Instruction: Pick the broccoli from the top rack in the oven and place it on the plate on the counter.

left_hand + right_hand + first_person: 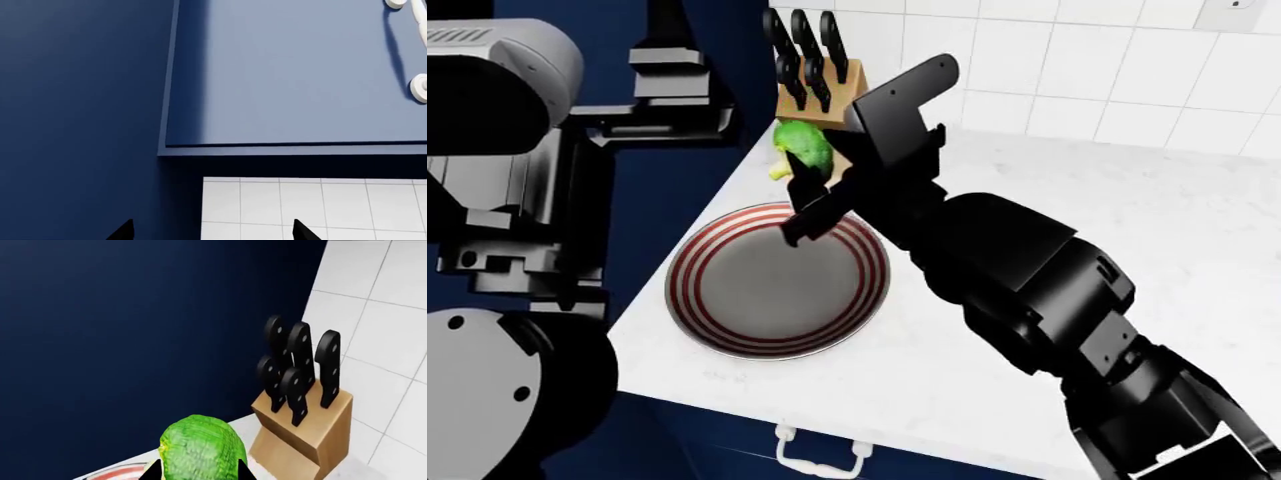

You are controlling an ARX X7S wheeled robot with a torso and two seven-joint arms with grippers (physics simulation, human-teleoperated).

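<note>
We hold the broccoli [802, 148] clamped in the right gripper [814, 190], above the far rim of the plate [777, 345] on the counter [1121, 190]; the plate centre lies below and toward us from the floret; its stalk points left; the knife block [818, 98] stands just behind; the left gripper [210, 231] stands parted and empty, facing cabinets.

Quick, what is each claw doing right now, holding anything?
Left claw: open, holding nothing.
Right claw: closed on the broccoli, above the far rim of the plate.
</note>
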